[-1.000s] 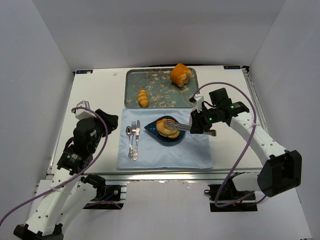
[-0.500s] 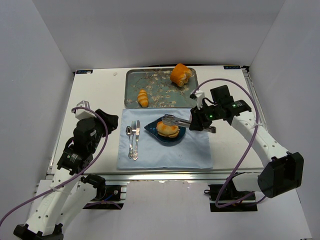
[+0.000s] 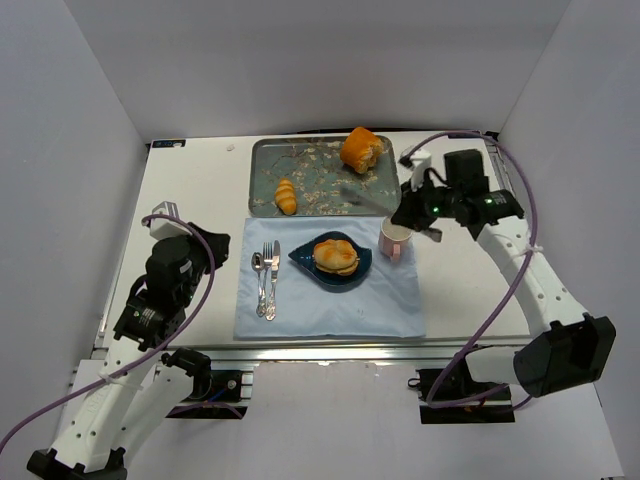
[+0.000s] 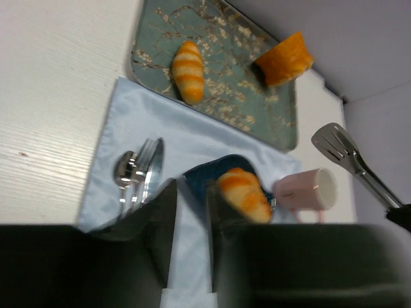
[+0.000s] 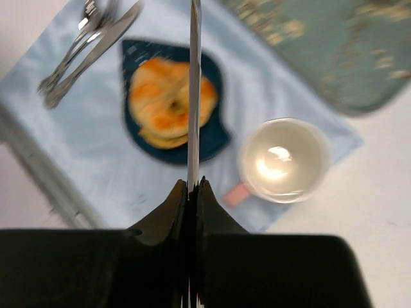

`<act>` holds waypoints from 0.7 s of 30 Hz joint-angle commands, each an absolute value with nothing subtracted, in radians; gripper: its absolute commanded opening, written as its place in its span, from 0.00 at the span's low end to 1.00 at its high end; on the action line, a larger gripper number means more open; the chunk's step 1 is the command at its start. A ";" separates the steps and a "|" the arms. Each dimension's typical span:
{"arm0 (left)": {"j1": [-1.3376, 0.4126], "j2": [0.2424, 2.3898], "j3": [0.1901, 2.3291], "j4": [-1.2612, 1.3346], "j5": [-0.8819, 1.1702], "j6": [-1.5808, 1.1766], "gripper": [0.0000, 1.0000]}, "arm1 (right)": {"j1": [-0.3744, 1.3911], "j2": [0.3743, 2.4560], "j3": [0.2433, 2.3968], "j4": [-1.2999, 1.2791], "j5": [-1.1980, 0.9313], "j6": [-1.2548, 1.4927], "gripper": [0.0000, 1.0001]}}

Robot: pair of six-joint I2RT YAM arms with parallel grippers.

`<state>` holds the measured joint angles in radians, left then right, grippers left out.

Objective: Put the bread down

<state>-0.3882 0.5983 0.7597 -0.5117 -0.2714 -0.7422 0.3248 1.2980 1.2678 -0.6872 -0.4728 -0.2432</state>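
Bread [image 3: 336, 255] sits on the blue plate [image 3: 300, 257], on the cloth [image 3: 330, 310].
Right jaws clench the tongs [image 3: 365, 195] above the tray [image 3: 262, 180] corner; left jaws stand nearly shut, grasping nothing.

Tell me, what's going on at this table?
A two-armed robot is serving bread. The right gripper is shut on a pair of metal tongs, which are empty and held up over the near edge of the patterned tray. One bread roll sits on the dark blue plate, on a pale blue cloth between the cutlery and a pink mug. Two more breads lie on the tray. The left gripper is nearly shut and holds nothing.
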 commanded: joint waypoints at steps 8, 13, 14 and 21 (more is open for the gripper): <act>-0.382 0.601 0.744 -0.472 -0.235 -0.735 0.00 | -0.031 1.189 0.914 -0.191 -0.152 -0.224 0.00; -0.382 0.624 0.762 -0.491 -0.238 -0.716 0.00 | -0.064 1.207 0.729 0.027 -0.063 -0.207 0.01; -0.382 0.629 0.768 -0.494 -0.241 -0.713 0.00 | -0.071 1.216 0.710 0.050 -0.058 -0.209 0.02; -0.382 0.624 0.762 -0.482 -0.245 -0.730 0.06 | -0.094 1.331 0.650 0.081 -0.048 -0.242 0.55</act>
